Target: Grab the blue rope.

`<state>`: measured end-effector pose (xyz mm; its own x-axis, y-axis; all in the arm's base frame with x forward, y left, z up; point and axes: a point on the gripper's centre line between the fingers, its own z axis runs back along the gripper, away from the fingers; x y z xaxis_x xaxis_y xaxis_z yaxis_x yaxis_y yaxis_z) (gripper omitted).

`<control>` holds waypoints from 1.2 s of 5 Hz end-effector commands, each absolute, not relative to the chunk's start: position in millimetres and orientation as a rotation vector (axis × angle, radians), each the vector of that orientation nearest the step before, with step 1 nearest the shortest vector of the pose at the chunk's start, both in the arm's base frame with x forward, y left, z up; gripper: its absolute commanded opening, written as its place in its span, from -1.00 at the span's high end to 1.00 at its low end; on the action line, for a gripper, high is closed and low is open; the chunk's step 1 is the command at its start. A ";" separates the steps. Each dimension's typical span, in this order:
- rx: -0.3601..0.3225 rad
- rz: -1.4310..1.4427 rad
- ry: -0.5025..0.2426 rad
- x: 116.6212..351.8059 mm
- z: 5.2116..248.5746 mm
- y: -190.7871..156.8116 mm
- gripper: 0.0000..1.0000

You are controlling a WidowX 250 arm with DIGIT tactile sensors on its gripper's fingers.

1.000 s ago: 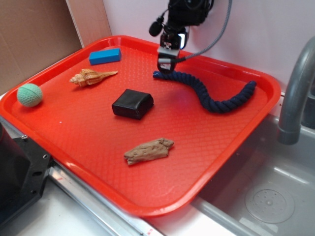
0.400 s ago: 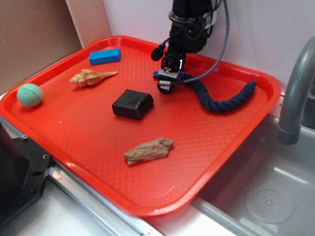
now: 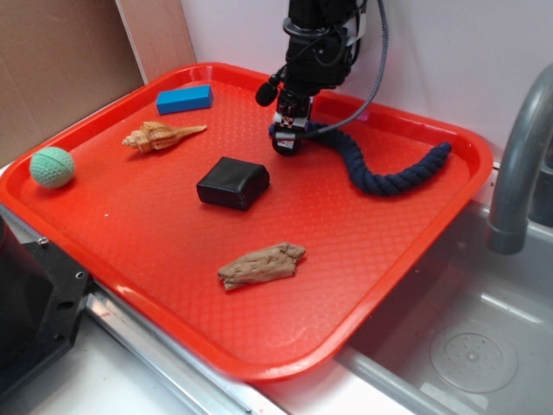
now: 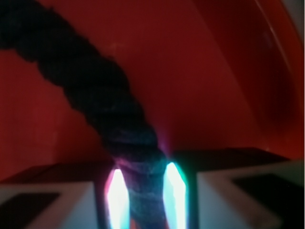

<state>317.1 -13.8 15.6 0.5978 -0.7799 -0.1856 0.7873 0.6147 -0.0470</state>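
Red tray spreads beneath your gripper, blue rope trailing away rightward from it across the tray's far side, its near end pinched between the glowing pads, jaws low so the limp rope cannot roll away.

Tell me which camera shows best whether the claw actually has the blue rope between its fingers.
The wrist view. There the blue rope runs straight into the claw, pinched between both glowing pads. The exterior view shows the rope's whole curved length on the red tray, but the claw's body hides the contact point.
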 end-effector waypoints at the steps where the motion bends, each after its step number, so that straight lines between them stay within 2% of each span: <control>1: 0.068 -0.779 0.147 307.0 37.9 -22.9 1.00; 2: 0.036 -0.545 0.089 290.3 87.9 -27.9 1.00; 3: -0.075 -0.470 -0.013 241.1 138.1 -57.3 1.00; 4: -0.099 -0.336 0.004 199.1 190.2 -56.2 1.00; 5: -0.085 -0.250 -0.024 174.2 238.8 -39.5 1.00; 6: -0.075 -0.155 -0.039 171.6 286.4 -29.3 1.00</control>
<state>171.3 -4.5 278.0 0.9863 -0.1643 0.0167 0.1651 0.9829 -0.0811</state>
